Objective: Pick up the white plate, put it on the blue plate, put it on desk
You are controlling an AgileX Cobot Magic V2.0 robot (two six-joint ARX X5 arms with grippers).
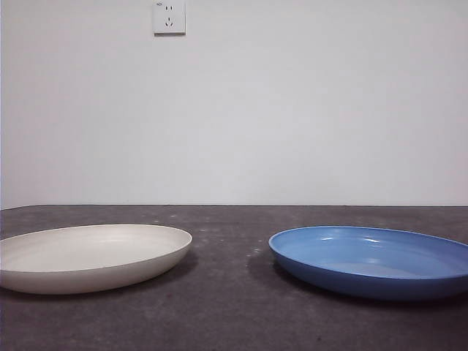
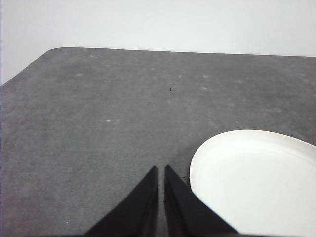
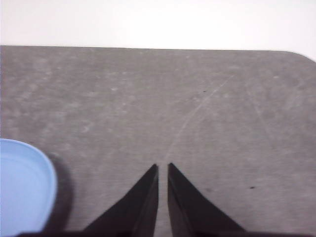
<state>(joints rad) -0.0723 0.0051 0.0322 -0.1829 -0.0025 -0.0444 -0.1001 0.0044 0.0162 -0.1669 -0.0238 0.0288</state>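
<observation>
The white plate (image 1: 91, 256) lies on the desk (image 1: 227, 307) at the left of the front view. The blue plate (image 1: 373, 259) lies on the desk at the right, apart from it. Neither gripper shows in the front view. In the left wrist view my left gripper (image 2: 161, 170) is shut and empty above bare desk (image 2: 98, 123), just beside the white plate's rim (image 2: 256, 182). In the right wrist view my right gripper (image 3: 162, 168) is shut and empty above bare desk (image 3: 207, 113), with the blue plate's edge (image 3: 22, 187) off to one side.
A white wall with a socket (image 1: 169, 17) stands behind the desk. The desk's far edge and rounded corners show in both wrist views. A gap of bare desk lies between the two plates.
</observation>
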